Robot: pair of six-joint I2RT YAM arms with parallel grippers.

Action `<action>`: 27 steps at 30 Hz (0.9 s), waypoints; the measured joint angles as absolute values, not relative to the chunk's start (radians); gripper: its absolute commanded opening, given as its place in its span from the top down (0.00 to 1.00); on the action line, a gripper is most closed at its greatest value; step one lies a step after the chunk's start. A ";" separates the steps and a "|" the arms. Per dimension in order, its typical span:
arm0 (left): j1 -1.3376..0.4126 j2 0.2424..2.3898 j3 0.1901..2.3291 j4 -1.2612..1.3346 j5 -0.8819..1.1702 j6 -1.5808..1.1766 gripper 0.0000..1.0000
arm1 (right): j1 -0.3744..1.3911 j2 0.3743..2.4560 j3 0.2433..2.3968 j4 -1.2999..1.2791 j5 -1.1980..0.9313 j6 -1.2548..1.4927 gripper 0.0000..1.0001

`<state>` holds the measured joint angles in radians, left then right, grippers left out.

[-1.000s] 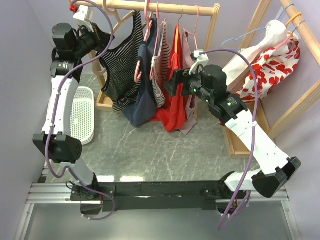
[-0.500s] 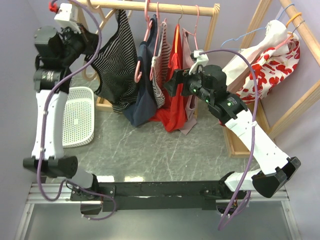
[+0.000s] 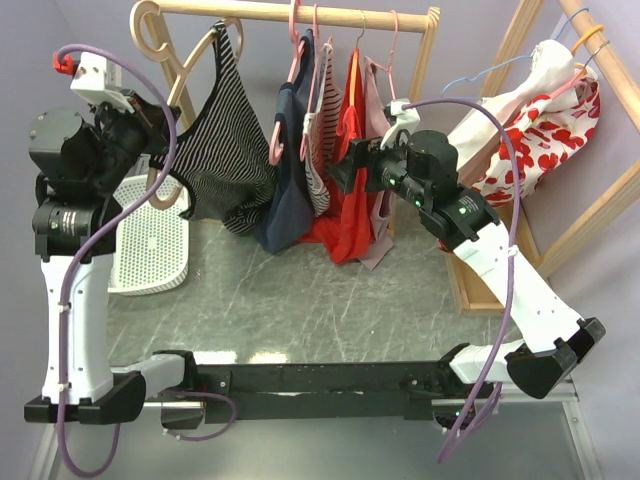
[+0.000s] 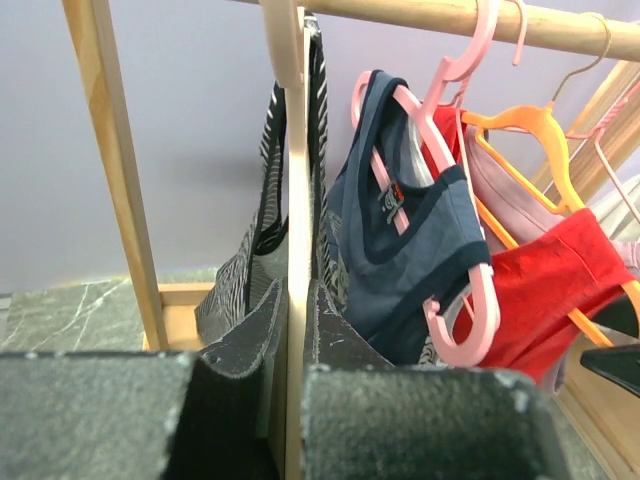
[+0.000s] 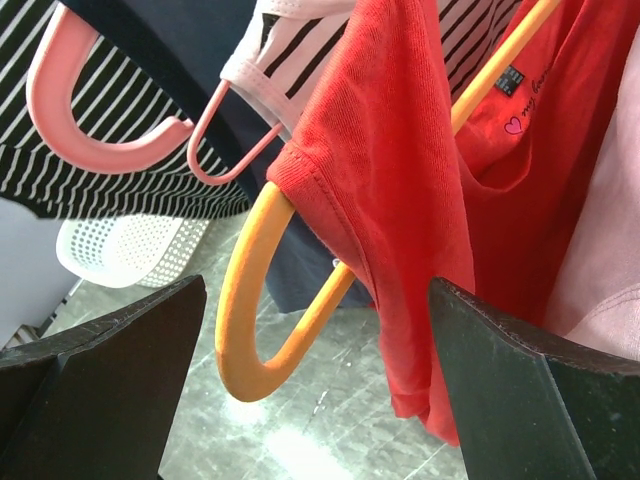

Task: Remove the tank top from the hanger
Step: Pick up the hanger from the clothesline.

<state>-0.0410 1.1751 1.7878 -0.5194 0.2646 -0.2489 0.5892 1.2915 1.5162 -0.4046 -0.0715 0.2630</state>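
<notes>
Compared with a second ago, the left arm is swung out to the left and higher, and its elbow is dropped toward the table's near-left corner. The left gripper [image 3: 155, 140] is clamped tight on the wooden hanger [image 3: 195, 62]. In the left wrist view the hanger's wooden arm [image 4: 295, 300] is seen pinched between the two pads.

The striped tank top [image 3: 225, 150] is still draped on that hanger. It is now dragged left along with it and spread wider and more slanted than before, when it hung bunched against the navy tank top [image 3: 285, 200]. Striped fabric [image 4: 245, 290] is seen on both sides of the wooden arm. The hanger's hook loop is shown at the left end of the rail [image 3: 330, 14]. Whether it is still hooked over the rail cannot be told.

The white basket [image 3: 150, 245] is uncovered more than before, with the arm no longer across it.

The right arm is unchanged. The right gripper [image 3: 345, 165] is held wide apart and nothing is gripped. In the right wrist view the orange hanger [image 5: 250, 310] and the red top [image 5: 400, 200] are seen hanging between the spread fingers [image 5: 100, 390], touched by neither. The rest of the rack is unmoved.
</notes>
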 measured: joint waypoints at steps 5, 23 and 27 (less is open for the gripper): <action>-0.041 1.166 1.788 -0.552 0.247 -0.249 0.99 | 0.589 1.291 1.516 -0.405 -0.073 0.263 0.00; -0.042 1.013 2.143 -0.928 0.229 -0.241 0.99 | 0.589 1.200 1.517 -0.409 -0.124 0.260 0.00; -0.046 0.963 2.137 -0.941 0.287 -0.240 0.99 | 0.589 1.185 1.516 -0.413 -0.138 0.261 0.00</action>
<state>-0.0456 0.9630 2.1372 -0.9405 0.2871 -0.2401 0.5892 1.1851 1.5162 -0.4133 -0.1383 0.2611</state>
